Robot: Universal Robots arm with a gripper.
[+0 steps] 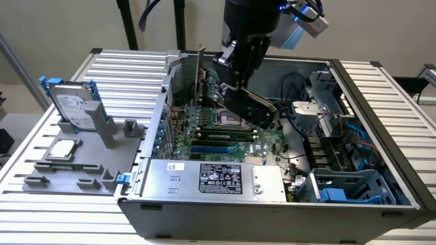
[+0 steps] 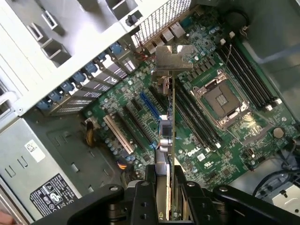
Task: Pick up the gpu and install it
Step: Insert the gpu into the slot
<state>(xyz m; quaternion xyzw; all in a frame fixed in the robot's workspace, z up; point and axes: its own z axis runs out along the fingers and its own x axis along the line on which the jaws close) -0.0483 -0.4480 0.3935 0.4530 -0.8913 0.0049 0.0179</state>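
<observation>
- One card in play: the gpu (image 2: pixel 167 136) sits edge-on between the gripper (image 2: pixel 168 187) fingers, which are clamped on its upper edge.
- It's over the motherboard (image 2: pixel 112 101), at an angle to the blue slot (image 2: pixel 150 107). I can't tell if it touches any slot.
- The card's silver bracket (image 2: pixel 174 57) points at the motherboard's port side.
- Probably light and stiff but fragile, so hold it by the bare board edge, not the components.

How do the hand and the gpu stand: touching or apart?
Touching. In the wrist view the hand clamps both faces of the gpu, seen edge-on, with no gap.
</observation>
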